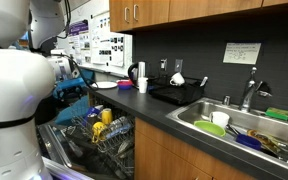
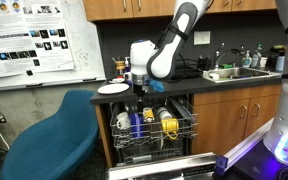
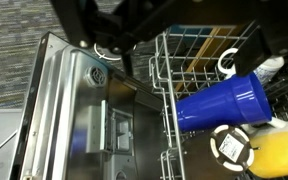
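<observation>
Wrist view: jaws parted above dish rack [image 3: 164, 110] edge, blue cup [image 3: 224, 100] near.

Brown wooden cupboards [image 1: 139, 12] hang up high on a dark tiled wall [image 1: 199, 55]. A long dark counter [image 1: 164, 112] runs under them, with a shiny metal sink [image 1: 197, 118] and a silver tap [image 1: 249, 95]. A white paper note [image 1: 242, 52] is stuck on the wall. A big white board with posters [image 2: 34, 40] hangs near a soft blue chair [image 2: 49, 135]. The floor is grey stripy carpet [image 3: 14, 40].
</observation>
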You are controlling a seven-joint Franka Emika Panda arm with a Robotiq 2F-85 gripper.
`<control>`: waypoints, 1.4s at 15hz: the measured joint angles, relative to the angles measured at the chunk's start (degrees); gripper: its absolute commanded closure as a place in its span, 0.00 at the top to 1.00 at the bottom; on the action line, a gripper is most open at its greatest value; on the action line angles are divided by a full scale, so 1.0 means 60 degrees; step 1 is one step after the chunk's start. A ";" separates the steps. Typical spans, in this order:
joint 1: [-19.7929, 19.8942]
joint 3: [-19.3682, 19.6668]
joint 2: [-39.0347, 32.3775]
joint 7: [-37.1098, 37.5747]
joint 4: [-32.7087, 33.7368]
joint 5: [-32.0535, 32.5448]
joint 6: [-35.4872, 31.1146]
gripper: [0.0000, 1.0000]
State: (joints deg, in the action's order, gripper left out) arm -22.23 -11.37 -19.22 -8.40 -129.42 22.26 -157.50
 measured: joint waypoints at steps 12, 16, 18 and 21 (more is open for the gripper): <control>0.0535 -0.0154 0.0716 0.0479 -0.2309 -0.0660 -0.0857 1.00; 0.0728 -0.0242 0.0731 0.0478 -0.2907 -0.1013 -0.1477 1.00; 0.0828 -0.0307 0.0732 0.0473 -0.3109 -0.1179 -0.1692 1.00; 0.0943 -0.0325 0.0731 0.0473 -0.3298 -0.1350 -0.1834 1.00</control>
State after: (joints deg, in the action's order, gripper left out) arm -16.57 -13.32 -14.83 -5.56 -149.20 14.16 -168.50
